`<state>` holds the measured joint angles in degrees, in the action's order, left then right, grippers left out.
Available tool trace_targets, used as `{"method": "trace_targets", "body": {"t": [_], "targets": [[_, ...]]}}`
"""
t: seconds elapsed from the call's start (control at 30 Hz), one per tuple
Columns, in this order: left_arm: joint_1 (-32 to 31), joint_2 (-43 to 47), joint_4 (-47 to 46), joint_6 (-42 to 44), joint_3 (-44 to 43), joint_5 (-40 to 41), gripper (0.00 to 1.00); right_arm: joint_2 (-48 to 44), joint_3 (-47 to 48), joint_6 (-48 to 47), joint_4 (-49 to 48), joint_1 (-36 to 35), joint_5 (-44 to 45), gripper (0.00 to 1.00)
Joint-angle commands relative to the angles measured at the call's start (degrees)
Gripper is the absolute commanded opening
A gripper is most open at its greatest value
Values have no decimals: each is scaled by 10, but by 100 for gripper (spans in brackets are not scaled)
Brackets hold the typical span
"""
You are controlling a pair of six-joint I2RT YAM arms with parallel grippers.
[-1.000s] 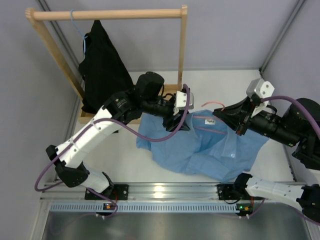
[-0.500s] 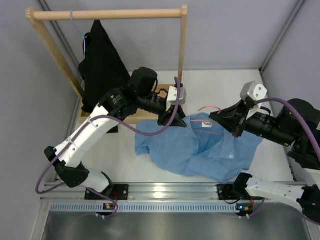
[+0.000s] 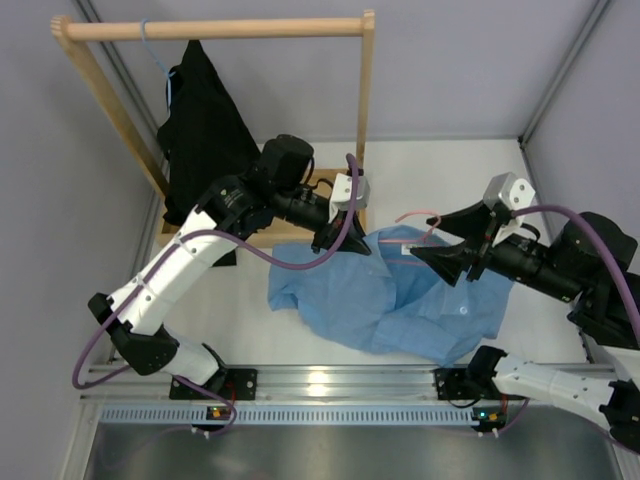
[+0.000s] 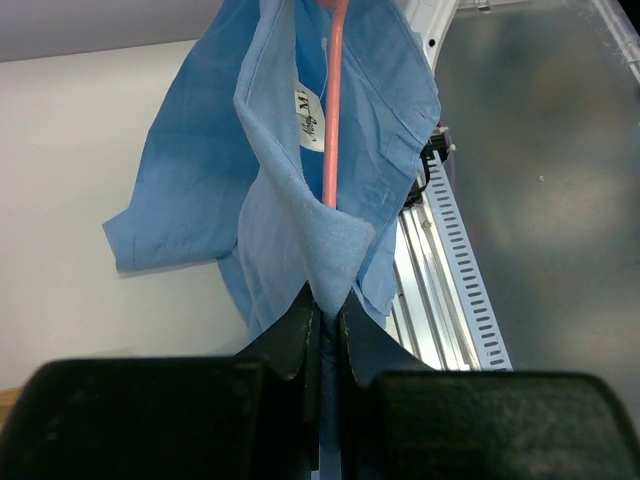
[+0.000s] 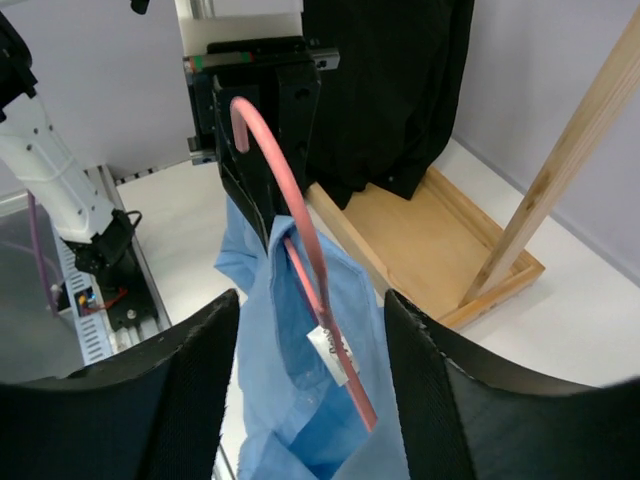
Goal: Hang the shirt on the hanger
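Observation:
The light blue shirt [image 3: 385, 300] lies crumpled on the table with its collar pulled up. My left gripper [image 3: 338, 243] is shut on a fold of that collar [image 4: 335, 255]. The pink hanger [image 5: 300, 230] runs down through the neck opening past the white label [image 5: 333, 355], and its hook [image 3: 418, 214] pokes out above the collar. The hanger's lower part is hidden inside the shirt. My right gripper [image 5: 310, 300] is open, one finger on each side of the hanger and collar and touching neither.
A wooden clothes rack [image 3: 215, 28] stands at the back left, its base tray [image 5: 430, 240] just behind the shirt. On it hang a black garment [image 3: 200, 130] and a thin blue hanger [image 3: 152, 50]. An aluminium rail [image 3: 330, 382] runs along the near edge.
My left gripper has shut on the shirt collar. The right gripper's jaws have opened around the hanger.

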<state>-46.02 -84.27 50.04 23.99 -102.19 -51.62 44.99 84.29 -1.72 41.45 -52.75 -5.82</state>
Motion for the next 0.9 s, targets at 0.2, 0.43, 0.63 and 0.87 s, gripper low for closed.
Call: {"method": "trace_targets", "body": {"t": [0.2, 0.43, 0.63, 0.87], "targets": [[27, 34, -6, 19, -1, -92, 0, -103, -11, -14, 81, -3, -9, 61], [28, 52, -6, 14, -9, -130, 0, -134, 47, -53, 245, -4, 45, 56], [28, 57, -4, -3, -30, -153, 0, -117, 36, -80, 253, -8, 21, 55], [28, 57, -5, -16, -41, -191, 0, -52, 67, -111, 256, -29, -81, 47]]}}
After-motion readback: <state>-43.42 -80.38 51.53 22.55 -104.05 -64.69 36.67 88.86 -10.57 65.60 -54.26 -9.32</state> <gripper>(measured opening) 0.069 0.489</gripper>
